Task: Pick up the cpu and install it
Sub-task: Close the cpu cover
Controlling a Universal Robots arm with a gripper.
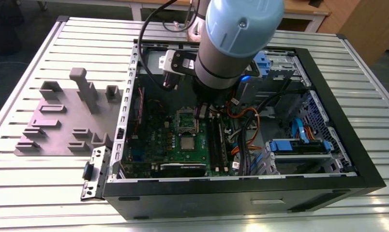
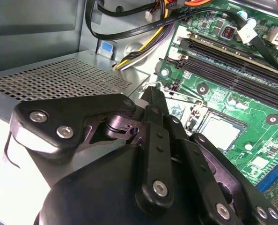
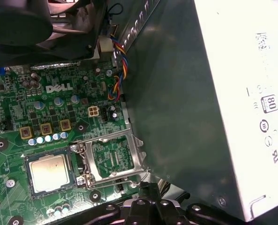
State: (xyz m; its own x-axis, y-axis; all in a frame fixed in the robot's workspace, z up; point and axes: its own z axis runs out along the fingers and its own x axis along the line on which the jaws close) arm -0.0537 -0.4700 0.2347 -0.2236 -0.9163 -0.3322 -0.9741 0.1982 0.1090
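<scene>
Reaches down from the top of the exterior view into the open computer case [image 1: 246, 193]. Case laid on its side on the slatted table [image 1: 375, 121], evidently so that the green motherboard [image 1: 169, 145] faces up toward the arm. Ends in the gripper [image 1: 203, 115], near the middle of that frame and low over the board. Jaws drawn together, by the look of both wrist views, with nothing between them.

Shows the cpu [image 3: 50, 172] lying flat and square inside the socket's black surround, silvery top up, apart from the jaws. In the exterior view, just below the gripper, at the frame's centre. Beside the socket, touching its edge, the metal load frame [image 3: 112, 157] swung open, bare board visible through its window. Presumably hinged back to keep the socket free. Looks seated, then, but not clamped down. Jaw tips nearer that frame's edge than the chip.

Close alongside the socket, the big grey power supply [image 3: 214, 93] with its white label. At the exterior view's left, on the table beside the case, a grey parts fixture [image 1: 65, 121] with posts and slots, likely for staging components.
</scene>
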